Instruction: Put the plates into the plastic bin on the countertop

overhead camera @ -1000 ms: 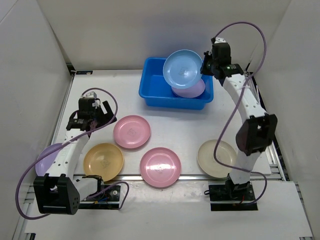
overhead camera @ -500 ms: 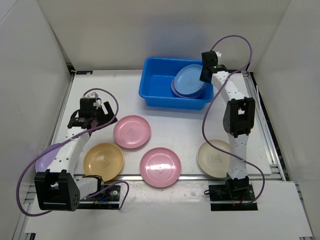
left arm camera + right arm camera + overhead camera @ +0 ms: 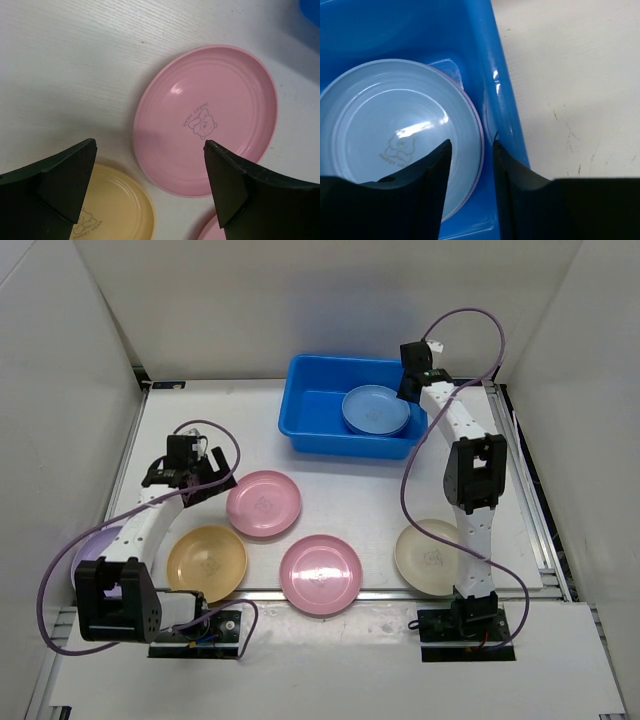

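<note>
— How many plates are in the plastic bin (image 3: 312,412)?
— Two, upper centre: a light blue plate (image 3: 375,408) on a lilac one (image 3: 481,132). The right gripper (image 3: 471,145) is slightly parted, empty.
— And on the countertop (image 3: 400,490)?
— Five: pink plate (image 3: 264,503), second pink plate (image 3: 321,574), orange-yellow plate (image 3: 206,563), cream plate (image 3: 432,557), lilac plate (image 3: 92,550). The left gripper (image 3: 150,150) is spread wide, empty.

The right claw (image 3: 411,381) hangs over the far right corner of the bright blue rectangular plastic bin (image 3: 306,412); from above its jaws cannot be read. Just to its left, inside the bin, a light blue round plastic plate (image 3: 374,408) lies flat.

The left claw (image 3: 189,484) hovers over the flat white countertop (image 3: 350,485), jaws apart. A pink round plastic plate (image 3: 264,503) lies just to its right. An orange-yellow round plate (image 3: 206,563) lies nearer the arm bases than this claw, and a second pink plate (image 3: 321,575) sits further right. A lilac plate (image 3: 84,552) shows partly under the left arm. A cream round plate (image 3: 432,557) lies well below the right claw.
</note>
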